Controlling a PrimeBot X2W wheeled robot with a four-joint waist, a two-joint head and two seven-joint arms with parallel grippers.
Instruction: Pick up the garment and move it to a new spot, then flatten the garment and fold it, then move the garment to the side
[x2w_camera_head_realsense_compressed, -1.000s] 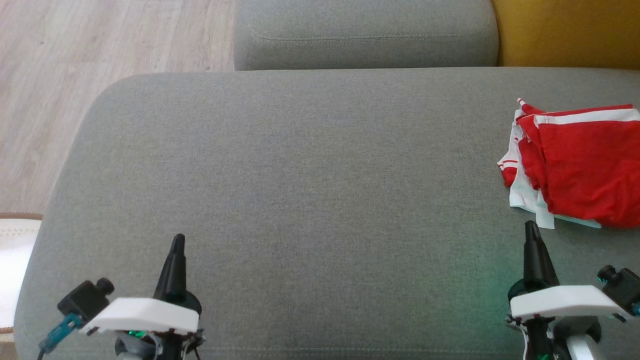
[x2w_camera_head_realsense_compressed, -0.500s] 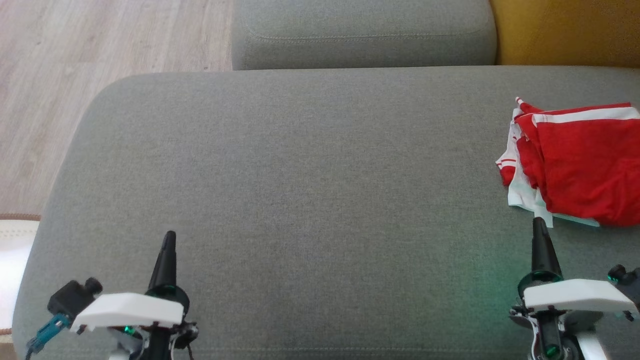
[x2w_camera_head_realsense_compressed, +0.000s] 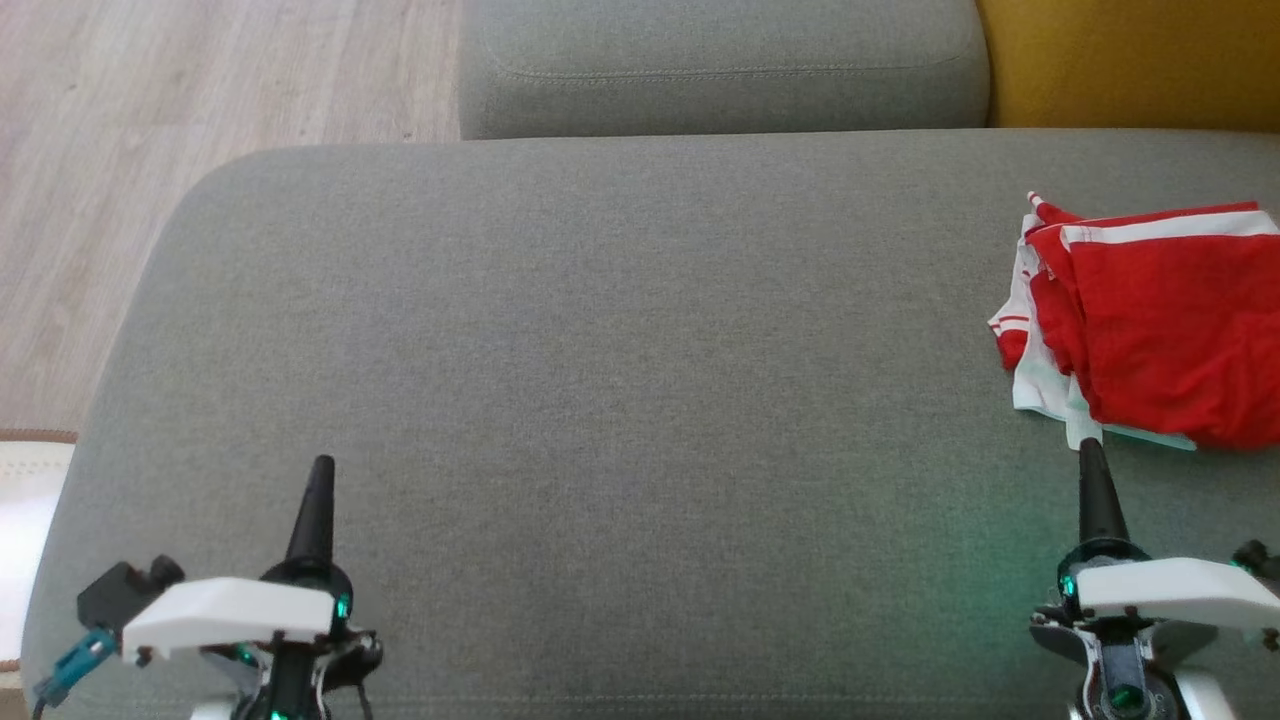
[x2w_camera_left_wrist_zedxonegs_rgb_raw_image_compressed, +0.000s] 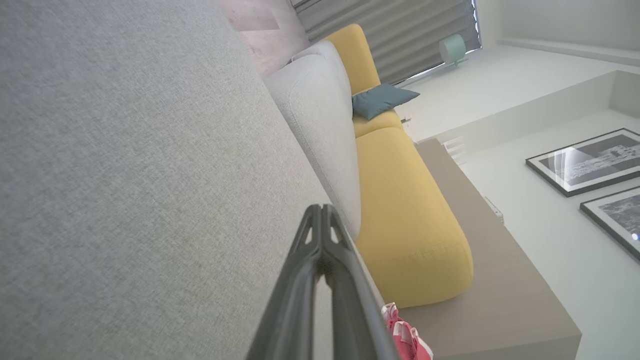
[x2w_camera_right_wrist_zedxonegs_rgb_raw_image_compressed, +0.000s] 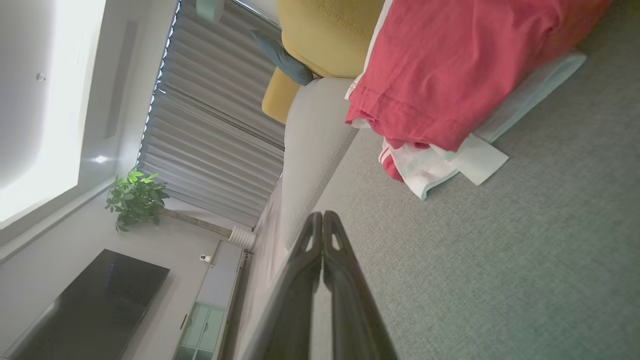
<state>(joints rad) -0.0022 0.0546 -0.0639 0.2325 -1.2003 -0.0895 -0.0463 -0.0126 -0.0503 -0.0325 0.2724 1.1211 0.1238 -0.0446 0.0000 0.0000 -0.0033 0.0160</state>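
While both end effectors (x2w_camera_head_realsense_compressed: 320, 468) (x2w_camera_head_realsense_compressed: 1091, 452) hang closed, the garment (x2w_camera_head_realsense_compressed: 1170, 330) lies near a yellow cushion (x2w_camera_head_realsense_compressed: 1130, 60).

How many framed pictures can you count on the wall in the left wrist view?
2. The upper framed picture is near the right edge; the lower framed picture is just beneath it, cut by that edge. More may lie out of frame.

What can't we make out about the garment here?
Head view: garment runs off the right edge; full extent unknown.
Right wrist view: its far part is cut by the top edge; the red layer hides what's folded beneath.
Left wrist view: just a sliver, beside the left gripper at the bottom edge.
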